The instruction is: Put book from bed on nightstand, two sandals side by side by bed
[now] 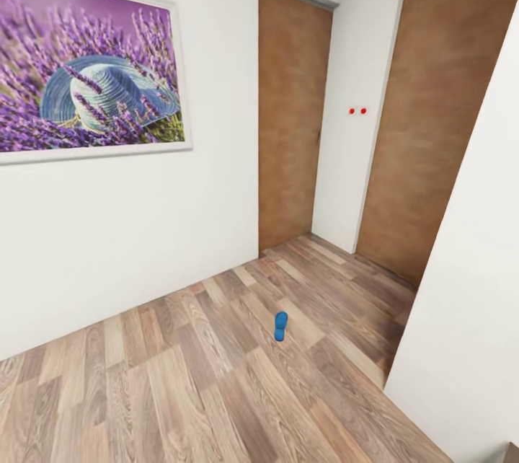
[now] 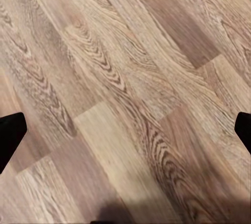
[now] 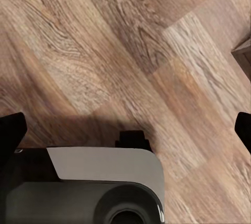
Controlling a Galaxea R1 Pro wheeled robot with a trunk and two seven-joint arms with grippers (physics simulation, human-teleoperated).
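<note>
**One blue sandal alone on the plank floor, robot well short of it**

In the head view a single bright blue flip-flop sandal (image 1: pixel 280 325) lies flat on the wood plank floor (image 1: pixel 180 376), out in the open, well apart from the white wall with the purple lavender painting (image 1: pixel 86 66) and short of the two tan doors (image 1: pixel 292 117). Its long axis runs almost straight away from the camera, tilted a touch, one end nearer the doors and the other nearer the robot; it is too small here to tell heel from toe.

By its look it should be light, thin and somewhat flexible, likely foam or rubber, so hardly fragile but prone to bend or slide on smooth planks. Lying flat, it offers little height; a hold across its narrow width near the middle, or on the strap if one shows closer up, seems soundest.

Both wrist views look down on bare floor. The left gripper's fingers (image 2: pixel 10 132) show as dark tips at opposite edges, spread wide with nothing between; the right gripper's fingers (image 3: pixel 11 130) are likewise spread, above part of the robot's grey base (image 3: pixel 99 187)
</note>
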